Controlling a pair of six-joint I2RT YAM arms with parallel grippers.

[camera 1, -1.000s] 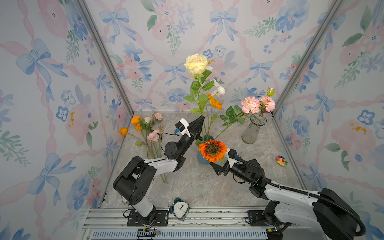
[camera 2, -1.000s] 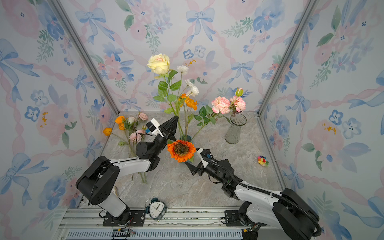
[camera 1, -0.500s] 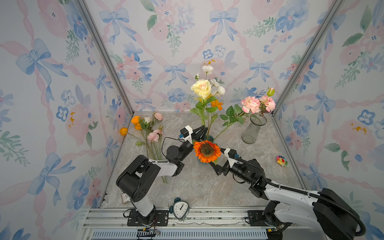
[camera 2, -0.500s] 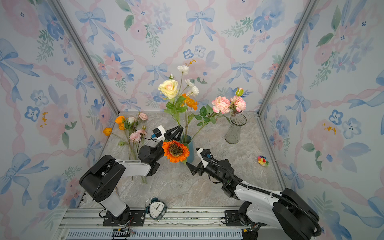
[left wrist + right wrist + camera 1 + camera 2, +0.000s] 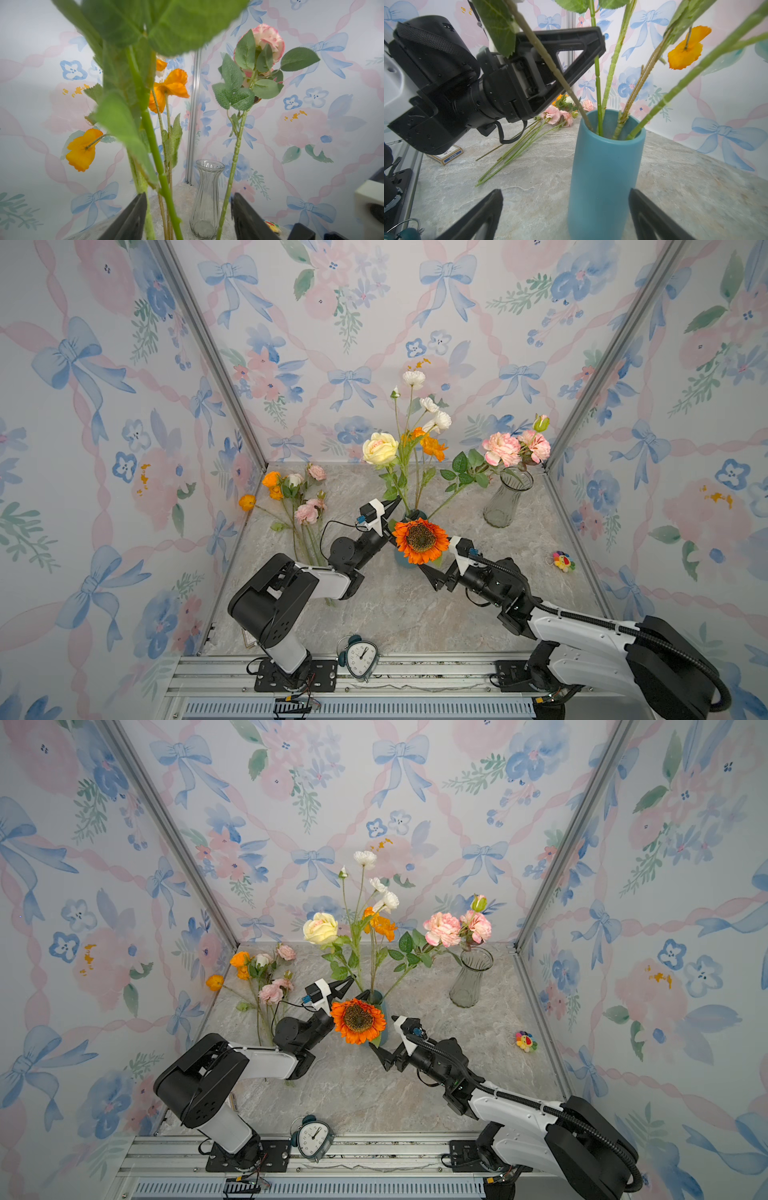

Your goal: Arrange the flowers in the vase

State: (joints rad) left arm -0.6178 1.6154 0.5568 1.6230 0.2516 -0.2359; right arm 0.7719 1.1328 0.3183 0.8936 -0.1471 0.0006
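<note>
Cream rose (image 5: 379, 449) lowered; left hand (image 5: 187, 199) parted; sunflower (image 5: 420, 540) hides vase (image 5: 417, 514).

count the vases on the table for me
2: a blue vase in the middle, holding stems, and a clear glass vase near the back right corner. None seems hidden.

a vase (image 5: 604, 166) stands in the middle of the table (image 5: 395, 614), with several flowers (image 5: 379, 449) standing in it. a sunflower (image 5: 420, 540) leans out over its near side; one bloom (image 5: 500, 448) leans right, toward a second vase (image 5: 508, 499) at the far right. a loose bunch (image 5: 299, 506) lies on the table at the far left. the left gripper (image 5: 392, 506) is just left of the middle vase, the right gripper (image 5: 436, 578) just near and right of it. a clock (image 5: 361, 657) sits at the near edge, a toy (image 5: 563, 561) by the right wall.
</note>
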